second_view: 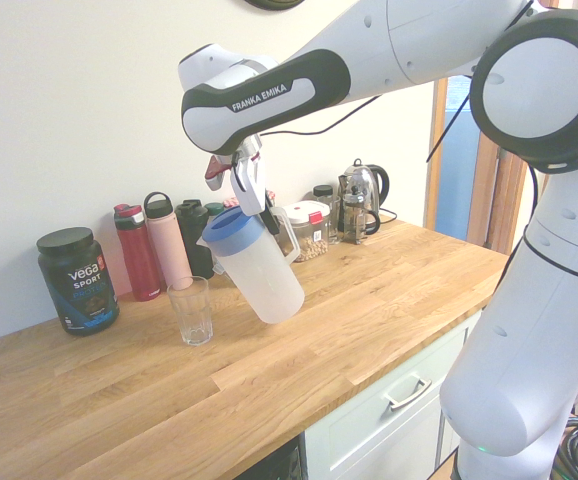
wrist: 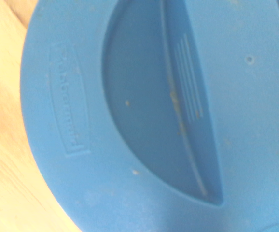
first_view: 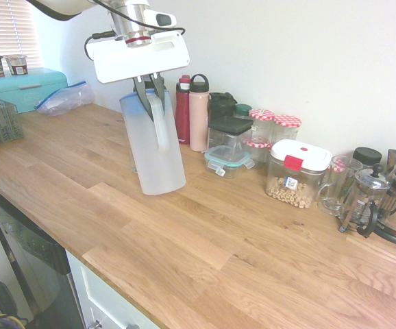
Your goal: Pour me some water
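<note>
Frosted pitcher (second_view: 261,268) tilted, handle in hand (second_view: 252,196)

One frosted pitcher (first_view: 153,147) with a blue lid (wrist: 168,121) was there, along with one empty drinking glass (second_view: 191,311). Three bottles stood by the wall, one dark-red (first_view: 183,110), one pink and one black. One black tub (second_view: 77,279) and one kettle (second_view: 364,195) were present.
</note>
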